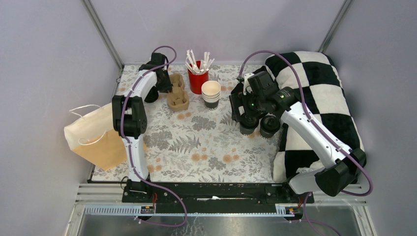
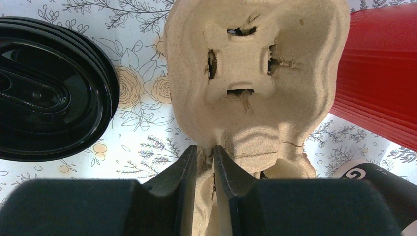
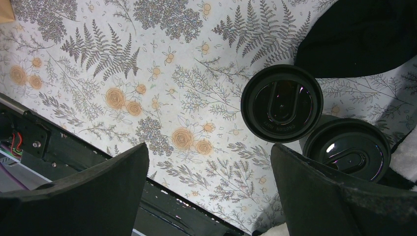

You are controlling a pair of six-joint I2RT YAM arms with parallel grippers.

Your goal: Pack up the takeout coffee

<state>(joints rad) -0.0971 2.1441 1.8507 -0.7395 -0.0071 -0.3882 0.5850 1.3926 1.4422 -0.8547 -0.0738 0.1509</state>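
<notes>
Pinching the pulp carrier (image 2: 255, 73) by its thin wall, the left gripper (image 2: 205, 160) may tear it or topple the adjacent red cup (image 2: 378, 73).

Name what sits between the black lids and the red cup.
The pulp cup carrier sits between the black lids and the red cup; the left wrist view shows it plainly.

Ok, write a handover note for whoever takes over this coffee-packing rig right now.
Left gripper: jaws pinching the carrier rim, far left.
Right gripper: jaws wide open, empty, hovering near the cups.
Cups: both lidded, side by side by the cushion, neither held.
Done: nothing packed yet.
Left: cups into carrier, then probably the bag.
</notes>
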